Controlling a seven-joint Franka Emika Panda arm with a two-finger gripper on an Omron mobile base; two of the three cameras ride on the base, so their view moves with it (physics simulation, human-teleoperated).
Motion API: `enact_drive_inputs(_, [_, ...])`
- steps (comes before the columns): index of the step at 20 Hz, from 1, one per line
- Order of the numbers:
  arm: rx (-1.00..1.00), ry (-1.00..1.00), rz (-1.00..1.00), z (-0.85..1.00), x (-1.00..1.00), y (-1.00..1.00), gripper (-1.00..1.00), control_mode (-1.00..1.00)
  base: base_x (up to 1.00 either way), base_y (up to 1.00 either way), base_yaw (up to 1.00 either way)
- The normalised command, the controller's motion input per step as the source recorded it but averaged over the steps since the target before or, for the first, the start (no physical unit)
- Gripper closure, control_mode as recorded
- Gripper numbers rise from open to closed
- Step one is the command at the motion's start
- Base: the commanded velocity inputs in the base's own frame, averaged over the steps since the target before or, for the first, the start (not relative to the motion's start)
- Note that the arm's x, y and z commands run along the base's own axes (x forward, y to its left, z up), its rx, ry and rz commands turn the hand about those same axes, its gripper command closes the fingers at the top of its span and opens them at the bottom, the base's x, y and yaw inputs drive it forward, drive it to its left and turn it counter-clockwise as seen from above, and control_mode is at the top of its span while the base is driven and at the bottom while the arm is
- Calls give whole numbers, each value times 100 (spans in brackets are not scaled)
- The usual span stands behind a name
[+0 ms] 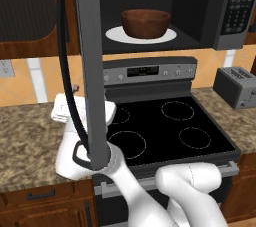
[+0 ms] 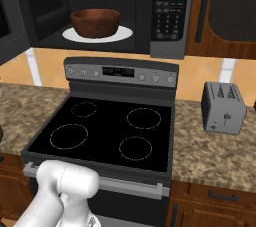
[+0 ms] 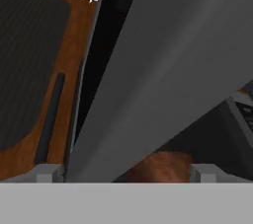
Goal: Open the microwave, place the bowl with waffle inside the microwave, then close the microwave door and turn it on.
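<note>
Two steps left, with bowl (image 1: 145,23) already on the turntable (image 1: 116,35) inside the microwave (image 2: 170,21) and fingers (image 3: 127,173) spread beside the open door (image 1: 92,71): risk of glancing off its edge, leaving it ajar, blocking the start.

No lettering can be read anywhere in the kitchen. The microwave (image 2: 167,13) button panel, its small display and the stove (image 2: 120,72) control display show only blurred, illegible marks.

The brown bowl with waffle (image 1: 145,23) sits on the turntable inside the microwave (image 2: 170,13) — microwave door (image 1: 92,71) swung open.
</note>
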Motion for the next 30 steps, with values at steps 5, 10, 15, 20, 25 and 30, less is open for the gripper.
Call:
enact_drive_inputs(5, [10,-10,0,35,-9,-3,-100,-100,0,0,0])
enact_drive_inputs(10, [14,-11,0,4,-16,-38,-100,-100,0,0,0])
enact_drive_inputs(15, [27,-13,0,1,-39,-77,-100,-100,0,0,0])
enact_drive_inputs(20, [35,-1,0,22,-24,-80,-100,-100,0,0,0])
enact_drive_inputs(25, [33,2,0,6,-5,-73,-100,-100,0,0,0])
enact_drive_inputs(30, [28,5,0,-10,7,-29,-100,-100,0,0,0])
